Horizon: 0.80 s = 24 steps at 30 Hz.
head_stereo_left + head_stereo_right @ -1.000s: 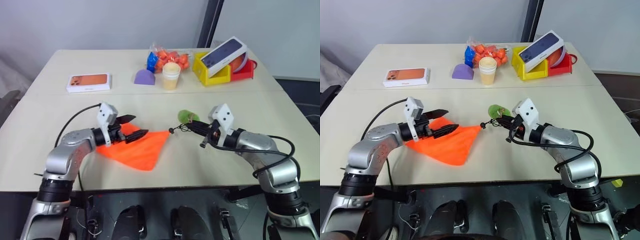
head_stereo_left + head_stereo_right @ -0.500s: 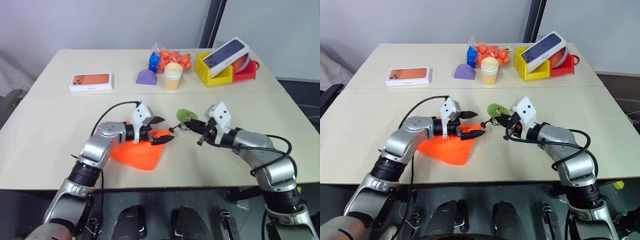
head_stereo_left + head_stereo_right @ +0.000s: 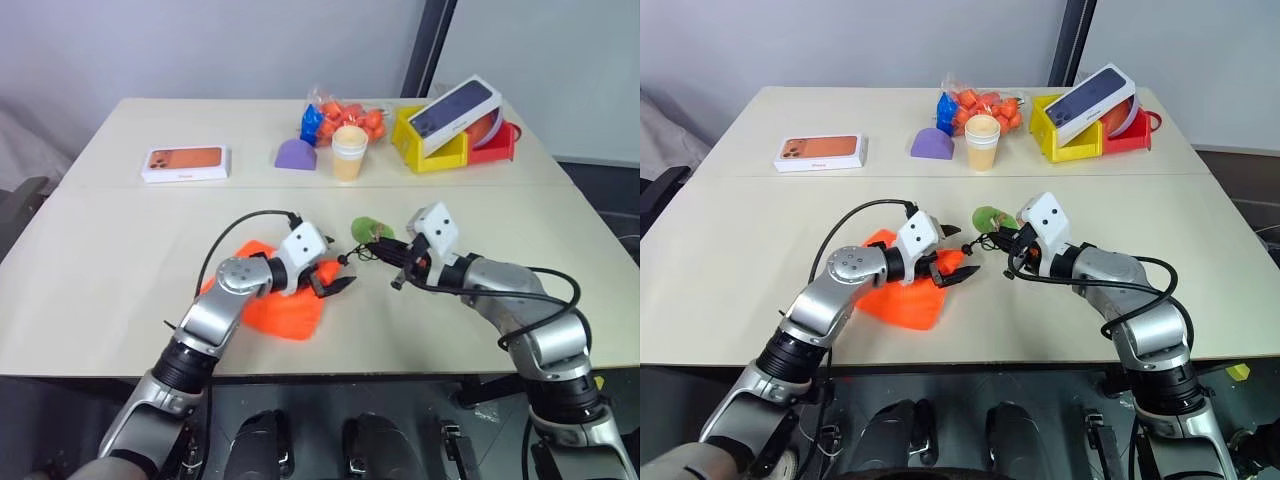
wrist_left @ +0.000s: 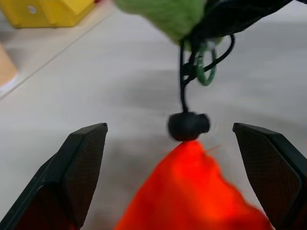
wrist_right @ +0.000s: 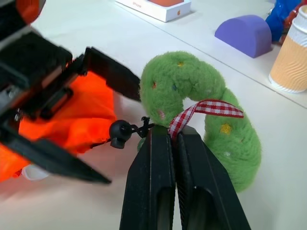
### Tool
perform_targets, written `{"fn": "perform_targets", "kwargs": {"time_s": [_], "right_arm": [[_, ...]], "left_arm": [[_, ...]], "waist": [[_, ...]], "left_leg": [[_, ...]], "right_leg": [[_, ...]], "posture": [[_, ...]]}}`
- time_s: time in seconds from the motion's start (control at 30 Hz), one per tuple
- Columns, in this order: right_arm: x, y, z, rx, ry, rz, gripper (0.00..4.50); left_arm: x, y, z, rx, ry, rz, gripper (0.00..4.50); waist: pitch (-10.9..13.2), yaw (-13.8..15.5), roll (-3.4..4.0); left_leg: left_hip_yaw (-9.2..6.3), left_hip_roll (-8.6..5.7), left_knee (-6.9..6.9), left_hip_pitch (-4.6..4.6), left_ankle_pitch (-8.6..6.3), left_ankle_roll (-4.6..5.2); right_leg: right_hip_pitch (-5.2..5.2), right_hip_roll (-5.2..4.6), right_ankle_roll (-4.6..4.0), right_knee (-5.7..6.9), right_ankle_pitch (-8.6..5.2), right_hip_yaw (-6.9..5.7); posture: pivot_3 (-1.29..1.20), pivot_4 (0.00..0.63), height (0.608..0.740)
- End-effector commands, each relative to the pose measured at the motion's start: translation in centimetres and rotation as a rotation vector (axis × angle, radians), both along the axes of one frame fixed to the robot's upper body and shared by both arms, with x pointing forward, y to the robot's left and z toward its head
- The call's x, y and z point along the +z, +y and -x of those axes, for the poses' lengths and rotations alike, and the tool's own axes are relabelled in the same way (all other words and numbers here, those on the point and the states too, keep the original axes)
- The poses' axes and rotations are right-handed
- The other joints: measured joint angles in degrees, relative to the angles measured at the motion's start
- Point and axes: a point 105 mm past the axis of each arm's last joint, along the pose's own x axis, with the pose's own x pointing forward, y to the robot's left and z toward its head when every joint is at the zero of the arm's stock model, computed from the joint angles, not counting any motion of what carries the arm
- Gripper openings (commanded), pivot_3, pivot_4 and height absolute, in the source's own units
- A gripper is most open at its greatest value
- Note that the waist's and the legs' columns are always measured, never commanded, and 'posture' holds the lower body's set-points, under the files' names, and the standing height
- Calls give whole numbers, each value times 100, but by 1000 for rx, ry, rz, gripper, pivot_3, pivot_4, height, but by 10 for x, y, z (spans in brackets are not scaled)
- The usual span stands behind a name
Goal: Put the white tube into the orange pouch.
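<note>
Pale beige table [image 3: 100,250] w/ a seam across it, grey wall behind. Orange pouch [image 3: 905,300] lies flat on the near half, crumpled, one corner pulled to a point.

Left gripper [image 3: 958,250]: jaws spread wide, one finger each side of that pointed corner, not touching the fabric as far as the left wrist view shows. Its forearm lies over the pouch.

Just past the pouch tip sits a black cord stopper [image 4: 188,126]. From it a black cord [image 4: 182,91] runs on to the fuzzy green tag [image 5: 192,81], which is ring-shaped w/ small coloured dots.

Right gripper [image 5: 173,130]: jaws pressed together, pinching the tag's red-white checked ribbon [image 5: 211,108] where the cord ties on. It is near the pouch tip, on the side away from the left arm, and the tag is just behind its fingers.

White tube: can't place for sure. A small white rounded bit [image 5: 31,171] peeks from under the pouch edge in the right wrist view; can't tell if that's it.

Well beyond the pouch, along the far edge:
- white phone box [image 3: 185,162], orange pic on top
- purple block [image 3: 295,153]
- paper cup [image 3: 348,152], w/ a clear bag of orange items [image 3: 340,115] behind it
- yellow bin [image 3: 425,140] and red bin [image 3: 495,140], w/ a dark-blue phone box [image 3: 458,108] resting tilted across them
</note>
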Motion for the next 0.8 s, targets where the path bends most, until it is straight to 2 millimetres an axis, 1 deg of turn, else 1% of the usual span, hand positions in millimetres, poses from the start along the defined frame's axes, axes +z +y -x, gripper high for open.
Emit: {"fn": "perform_targets", "kwargs": {"time_s": [0.03,0.2,0.6,0.7,0.8], "right_arm": [[13,2,0,8,-50,-2,0],[14,3,0,15,-51,-2,0],[13,4,0,30,-45,8,0],[13,4,0,32,-44,10,0],[12,5,0,34,-43,12,0]], "left_arm": [[9,-8,9,-14,-46,8,4471],[9,-8,-3,94,-94,-10,4471],[6,-12,-2,119,-69,16,4471],[6,-13,-2,115,-67,23,3653],[6,-12,-2,112,-66,28,2214]], "waist": [[0,0,0],[0,1,0],[0,2,0],[0,2,0],[0,2,0]], "left_leg": [[0,0,1,0,-3,4],[-1,0,4,0,-4,6],[-1,0,4,0,-5,7],[-1,0,4,0,-5,8],[-1,0,4,0,-5,8]], "right_leg": [[1,-1,0,0,0,0],[2,-2,0,1,0,0],[2,-2,0,1,0,0],[2,-3,0,1,0,0],[2,-3,0,1,0,0]], "posture": [[0,150,740],[0,150,740],[0,150,740],[0,150,740],[0,150,740]]}}
